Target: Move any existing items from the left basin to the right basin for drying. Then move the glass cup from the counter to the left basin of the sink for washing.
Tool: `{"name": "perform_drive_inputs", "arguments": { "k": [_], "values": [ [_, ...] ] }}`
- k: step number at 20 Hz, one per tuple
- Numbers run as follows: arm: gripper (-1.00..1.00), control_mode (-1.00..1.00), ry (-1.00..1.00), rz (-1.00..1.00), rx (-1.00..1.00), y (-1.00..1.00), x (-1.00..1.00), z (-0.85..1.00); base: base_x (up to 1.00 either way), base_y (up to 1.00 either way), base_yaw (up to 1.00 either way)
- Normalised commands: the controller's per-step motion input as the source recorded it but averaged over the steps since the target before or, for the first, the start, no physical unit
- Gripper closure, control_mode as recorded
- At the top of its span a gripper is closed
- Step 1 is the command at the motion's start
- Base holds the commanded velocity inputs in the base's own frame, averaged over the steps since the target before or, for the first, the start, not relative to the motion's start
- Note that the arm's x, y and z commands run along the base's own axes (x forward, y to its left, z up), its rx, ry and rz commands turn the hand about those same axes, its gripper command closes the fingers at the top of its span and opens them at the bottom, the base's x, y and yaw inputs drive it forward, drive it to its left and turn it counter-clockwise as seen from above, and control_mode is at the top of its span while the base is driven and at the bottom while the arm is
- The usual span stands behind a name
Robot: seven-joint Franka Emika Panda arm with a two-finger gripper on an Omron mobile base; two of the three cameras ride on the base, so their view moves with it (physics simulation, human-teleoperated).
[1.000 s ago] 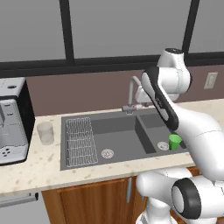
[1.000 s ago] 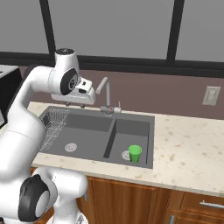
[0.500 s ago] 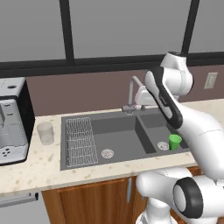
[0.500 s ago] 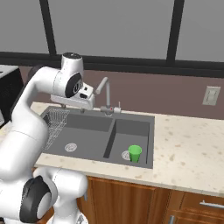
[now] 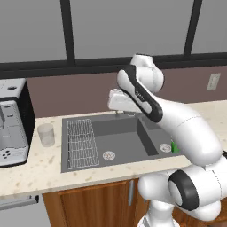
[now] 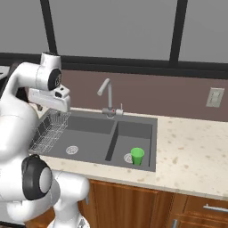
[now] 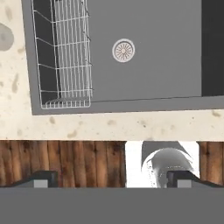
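Observation:
The glass cup [image 5: 45, 134] stands upright on the counter [image 5: 40, 165] left of the sink, and its blurred shape [image 7: 4, 37] shows at the hand view's top left. The left basin [image 5: 119, 144] holds a wire rack [image 5: 82, 142] and a round drain [image 5: 108, 155]. My gripper [image 7: 111, 178] is open and holds nothing. It hangs high over the left basin [image 7: 148, 74], near its front edge, well apart from the cup. The hand [image 5: 119, 100] shows above the sink's middle. A green cup [image 6: 137, 156] stands upright in the right basin [image 6: 136, 136].
A silver tap [image 6: 107, 95] rises behind the sink's divider. A coffee machine [image 5: 11, 122] stands on the counter just left of the glass cup. Brown cabinet fronts [image 7: 61, 162] lie below the counter edge. A wall socket [image 6: 215, 96] sits at the far right.
The arm has swung left, from above the right basin to above the left basin. The green cup stays in the right basin and the glass cup has not moved.

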Motion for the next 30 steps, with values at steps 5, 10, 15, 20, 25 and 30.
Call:
{"name": "perform_drive_inputs", "arguments": {
  "k": [5, 10, 15, 20, 25, 30],
  "values": [
    [-1.00, -1.00, 0.31, -0.08, 0.00, 1.00, 0.12, -0.05, 0.00, 0.00, 0.00],
    [-1.00, -1.00, 0.25, 0.01, 0.13, 0.68, 0.01, -0.16, 0.00, 0.00, 0.00],
    [-1.00, -1.00, 0.11, 0.04, 0.06, 0.13, -0.02, -0.26, 0.00, 0.00, 0.00],
    [-1.00, -1.00, 0.13, 0.07, 0.00, 0.17, 0.00, 0.00, 0.00, 0.00, 0.00],
    [-1.00, -1.00, 0.16, 0.09, 0.00, 0.24, 0.03, 0.00, 0.00, 0.00, 0.00],
    [-1.00, -1.00, 0.04, 0.02, 0.00, 0.70, 0.23, -0.15, 0.00, 0.00, 0.00]
  ]
}}
